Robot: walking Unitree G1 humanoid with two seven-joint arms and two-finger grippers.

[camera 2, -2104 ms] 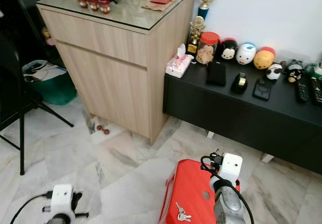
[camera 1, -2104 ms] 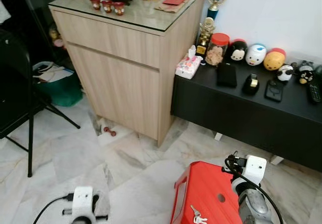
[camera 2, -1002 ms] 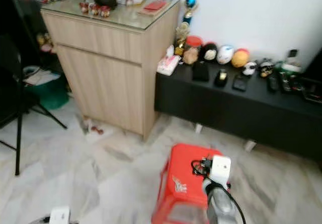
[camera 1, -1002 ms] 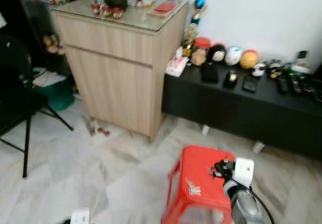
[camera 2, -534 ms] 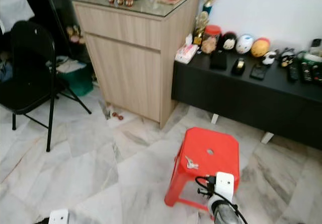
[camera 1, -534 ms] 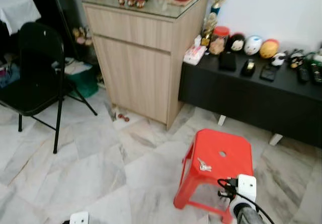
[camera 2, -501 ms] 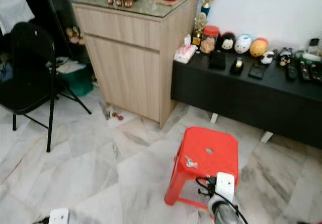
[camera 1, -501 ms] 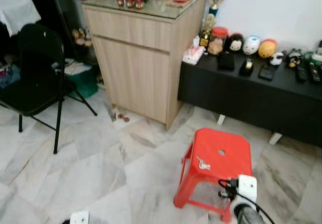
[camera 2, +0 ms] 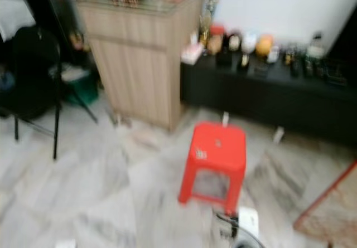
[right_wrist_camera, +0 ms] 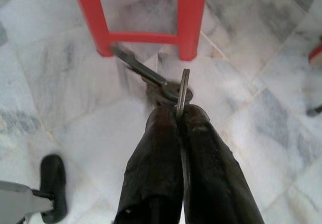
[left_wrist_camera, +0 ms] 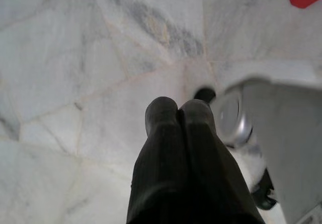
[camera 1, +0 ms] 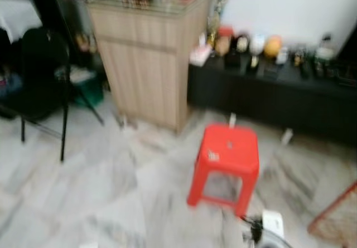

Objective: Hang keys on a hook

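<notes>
The right end effector (right_wrist_camera: 176,118) is pinching the ring of the keys (right_wrist_camera: 163,85), which are dangling toward twelve o'clock above the floor (right_wrist_camera: 60,78). The left end effector (left_wrist_camera: 178,116) is pressed together, empty. While walking, the robot should be holding the pinch firm.

No writing, label, brand, number or sign can be read in any view, as the head views are blurred and nothing lettered is shown.

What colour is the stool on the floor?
Red: the stool shows best in the left eye view, though blurred.
</notes>
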